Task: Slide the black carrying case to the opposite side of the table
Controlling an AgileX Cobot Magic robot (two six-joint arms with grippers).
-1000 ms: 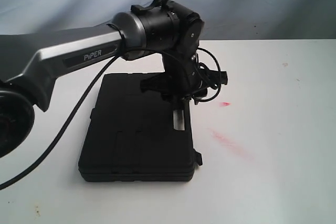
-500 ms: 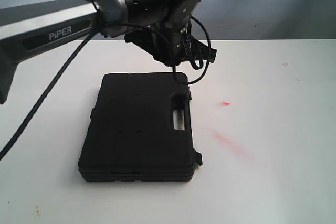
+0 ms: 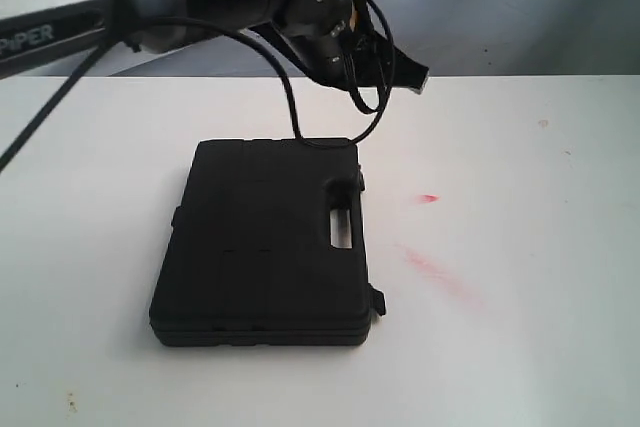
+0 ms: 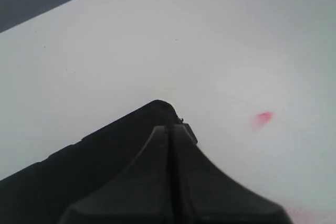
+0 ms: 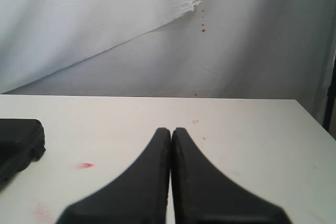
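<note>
Black case [image 3: 262,242] flat on white table [image 3: 520,347]

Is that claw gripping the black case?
No, the left gripper is closed on nothing, up above the case lying on the table.

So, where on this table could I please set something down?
The widest bare stretch of the table lies right of the black case, beyond the red smears. A narrower strip runs left of the case. Behind it is crowded: the left gripper and its cable hang there.

We see a plain black carrying case [image 3: 262,242], white bench [image 3: 520,147] with red smears [image 3: 435,272], pale grey-blue backdrop [image 3: 520,7], black left gripper [image 4: 169,128].
</note>
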